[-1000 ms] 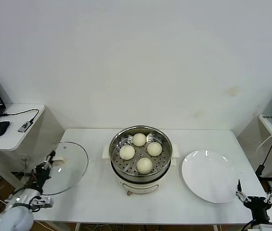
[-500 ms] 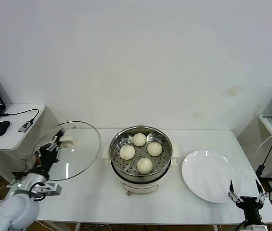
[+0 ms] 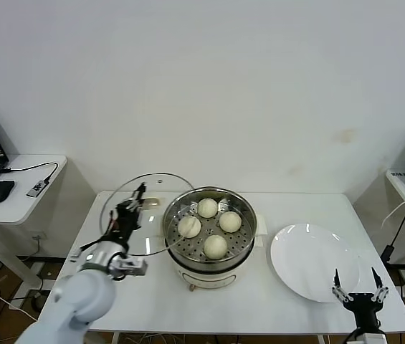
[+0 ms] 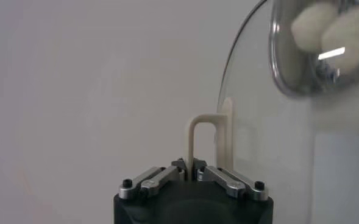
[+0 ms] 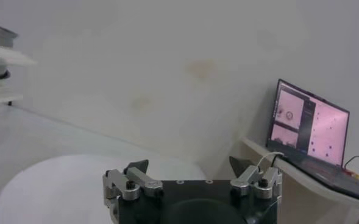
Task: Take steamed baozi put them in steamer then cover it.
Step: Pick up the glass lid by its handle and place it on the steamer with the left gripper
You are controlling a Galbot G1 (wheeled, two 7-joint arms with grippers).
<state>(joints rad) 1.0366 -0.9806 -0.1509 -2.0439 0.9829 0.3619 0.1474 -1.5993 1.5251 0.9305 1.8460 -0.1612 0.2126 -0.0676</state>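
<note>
Glass cover (image 3: pixel 139 212), pinched by its handle in the left gripper (image 3: pixel 125 218), has swung from table edge to just beside the steamer (image 3: pixel 209 229), whose four baozi (image 3: pixel 215 246) await covering; right gripper (image 3: pixel 358 294) idles open.

Soft, even light is filling the head view, with the wall at the top of the frame glowing pale and only faint shadows lying under the steamer (image 3: pixel 209 229) and along the white plate (image 3: pixel 310 261) at lower right. Small glints are showing on the steel rim and on the glass cover (image 3: pixel 141 215) at centre left. In the left wrist view the cover (image 4: pixel 289 140) is hazing the right half of the frame, with the baozi (image 4: pixel 334 33) blurring at upper right.
</note>
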